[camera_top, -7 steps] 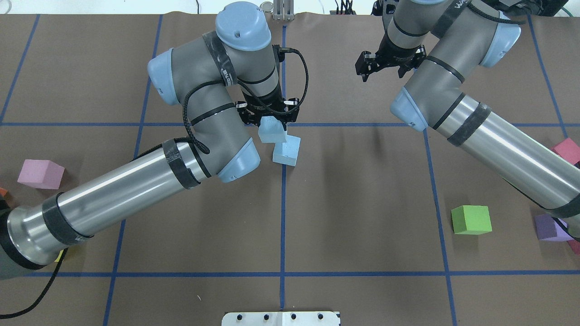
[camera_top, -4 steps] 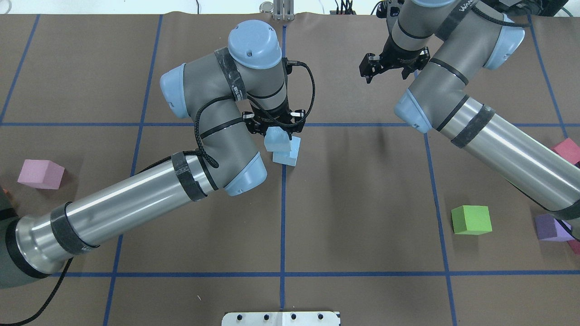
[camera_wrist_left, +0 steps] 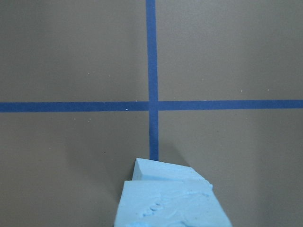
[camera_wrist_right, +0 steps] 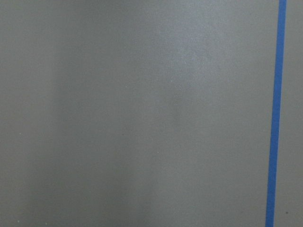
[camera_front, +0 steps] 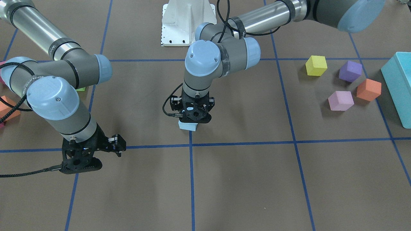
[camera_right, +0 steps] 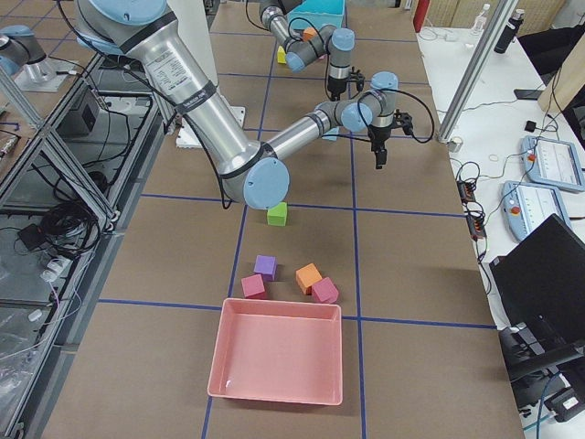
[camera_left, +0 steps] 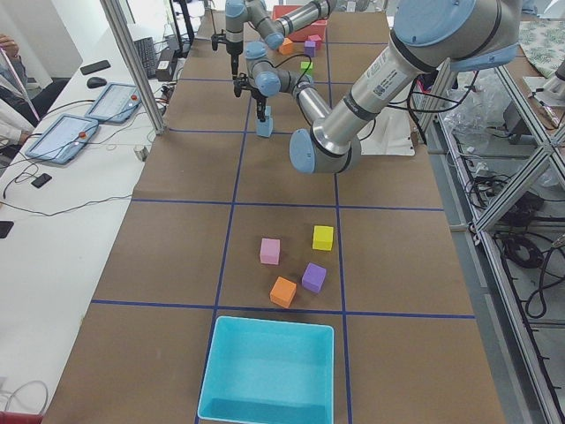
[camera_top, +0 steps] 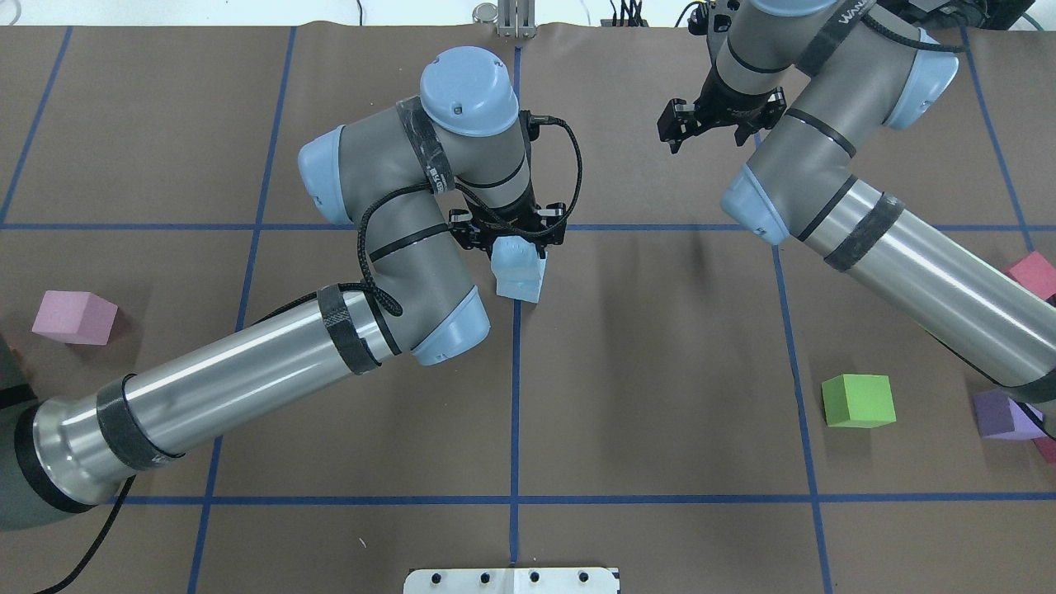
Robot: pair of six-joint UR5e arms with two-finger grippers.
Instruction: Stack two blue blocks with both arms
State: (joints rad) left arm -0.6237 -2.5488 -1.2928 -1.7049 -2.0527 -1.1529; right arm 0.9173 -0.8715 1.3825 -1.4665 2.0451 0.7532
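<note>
My left gripper (camera_top: 516, 238) is opening around a pale blue block (camera_top: 516, 257) right over the second blue block (camera_top: 521, 289), which sits on the centre tape line. The two overlap almost fully from overhead; I cannot tell whether they touch. In the front-facing view the left gripper (camera_front: 193, 117) hides the upper block, and only the lower block (camera_front: 188, 126) shows beneath it. The left wrist view shows the upper block (camera_wrist_left: 170, 208) with a corner of the lower block (camera_wrist_left: 161, 169) past it. My right gripper (camera_top: 714, 124) is open and empty, off to the far right of the stack.
A lilac cube (camera_top: 74, 318) lies at the left edge. A green cube (camera_top: 858, 401), a purple cube (camera_top: 1002, 415) and a pink cube (camera_top: 1031, 275) lie at the right. A turquoise box (camera_front: 398, 86) and several coloured cubes sit on my left side.
My left gripper has carried its blue block rightward until it sits over the second blue block. My right gripper has drifted slightly to the right.
</note>
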